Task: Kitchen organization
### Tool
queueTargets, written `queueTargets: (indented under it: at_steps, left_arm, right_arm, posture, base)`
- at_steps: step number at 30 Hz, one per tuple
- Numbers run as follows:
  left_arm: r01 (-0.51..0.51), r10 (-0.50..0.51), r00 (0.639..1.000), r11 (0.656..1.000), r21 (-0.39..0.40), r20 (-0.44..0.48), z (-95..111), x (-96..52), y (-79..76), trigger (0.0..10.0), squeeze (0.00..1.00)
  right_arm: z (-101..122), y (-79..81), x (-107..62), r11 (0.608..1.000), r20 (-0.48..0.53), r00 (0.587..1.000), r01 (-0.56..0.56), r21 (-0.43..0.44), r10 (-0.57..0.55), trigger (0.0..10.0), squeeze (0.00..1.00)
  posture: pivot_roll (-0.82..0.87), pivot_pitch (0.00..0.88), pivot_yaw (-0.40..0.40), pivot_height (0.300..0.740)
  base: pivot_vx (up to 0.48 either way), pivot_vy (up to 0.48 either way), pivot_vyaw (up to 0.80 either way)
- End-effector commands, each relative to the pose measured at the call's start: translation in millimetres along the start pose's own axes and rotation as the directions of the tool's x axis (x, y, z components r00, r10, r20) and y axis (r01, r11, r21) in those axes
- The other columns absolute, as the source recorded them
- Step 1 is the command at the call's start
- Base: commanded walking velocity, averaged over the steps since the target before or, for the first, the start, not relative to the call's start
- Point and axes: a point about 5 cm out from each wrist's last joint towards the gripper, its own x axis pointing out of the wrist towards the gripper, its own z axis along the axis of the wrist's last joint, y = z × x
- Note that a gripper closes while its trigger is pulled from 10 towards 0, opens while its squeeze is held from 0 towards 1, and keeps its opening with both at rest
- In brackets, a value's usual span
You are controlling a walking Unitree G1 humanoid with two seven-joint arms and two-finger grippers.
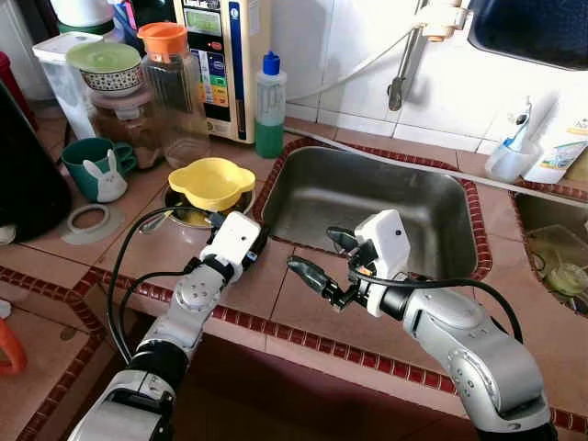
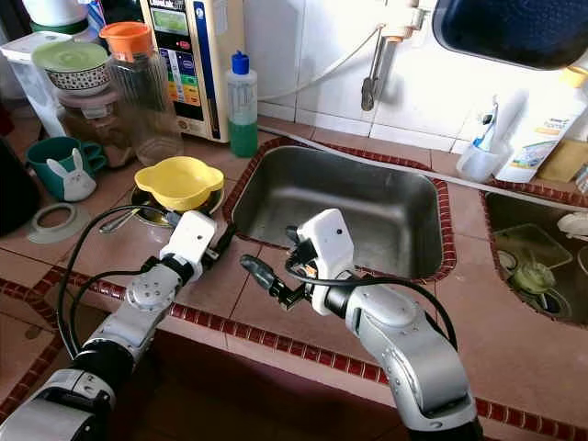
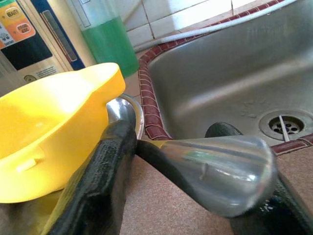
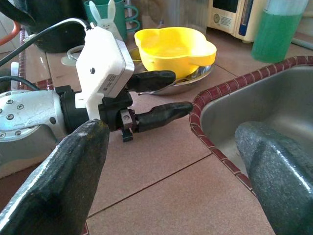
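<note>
Left gripper point(image 1: 260, 237), fingers apart, sits beside the yellow bowl point(image 1: 211, 181) resting on a steel dish point(image 4: 188, 83) near the sink's point(image 1: 367, 197) left edge on the bench point(image 1: 276, 285). Right gripper point(image 1: 322, 257) hovers open. Light, stiff plastic, likely slippery; pinch its rim.

You have one yellow bowl point(image 1: 211, 181), one green soap bottle point(image 1: 269, 106), one teal mug point(image 1: 96, 163), one white rabbit figure point(image 1: 110, 181), one orange-lidded jar point(image 1: 172, 92), two steel sinks point(image 1: 367, 209) and two grippers: left point(image 4: 157, 96), right point(image 1: 319, 256).
</note>
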Motion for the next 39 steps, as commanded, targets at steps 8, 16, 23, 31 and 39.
queueTargets:
  at_steps: [8,16,23,31,39]
  left_arm:
    - [0.036,-0.036,0.999,0.999,0.002,-0.012,-2,0.9,-5.9,0.9,0.0]
    - [0.042,-0.042,0.999,0.999,0.007,-0.008,-1,0.5,-6.5,1.1,0.0]
    - [0.055,-0.056,0.998,0.998,0.039,0.023,3,0.8,-7.6,0.7,0.0]
    - [-0.036,0.021,0.987,0.995,0.095,0.161,26,1.3,1.5,0.0,0.0]
    - [-0.103,0.081,0.98,0.988,0.118,0.181,30,0.1,7.1,0.0,0.0]
  right_arm:
    - [5,0.0,0.1,1.0,0.012,1.0,0.002,-0.017,-0.002,10.0,0.0]
    - [4,-0.1,0.4,1.0,0.011,1.0,0.006,-0.015,-0.006,10.0,0.0]
    - [4,-1.6,0.8,1.0,0.014,1.0,0.016,-0.017,-0.015,10.0,0.0]
    - [4,-3.0,1.1,1.0,0.017,1.0,0.02,-0.019,-0.02,10.0,0.0]
    - [5,-3.2,2.8,1.0,0.022,1.0,0.015,-0.023,-0.014,10.0,0.0]
  posture:
    - [0.09,0.0,-0.037,0.74]
    - [0.09,0.0,-0.036,0.74]
    - [0.09,0.0,-0.033,0.74]
    - [0.1,0.0,-0.037,0.74]
    - [0.1,0.0,-0.038,0.74]
  base:
    - [0.0,0.0,0.0]
    - [0.0,0.0,0.0]
    - [0.0,0.0,0.0]
    - [0.0,0.0,0.0]
    - [0.0,0.0,0.0]
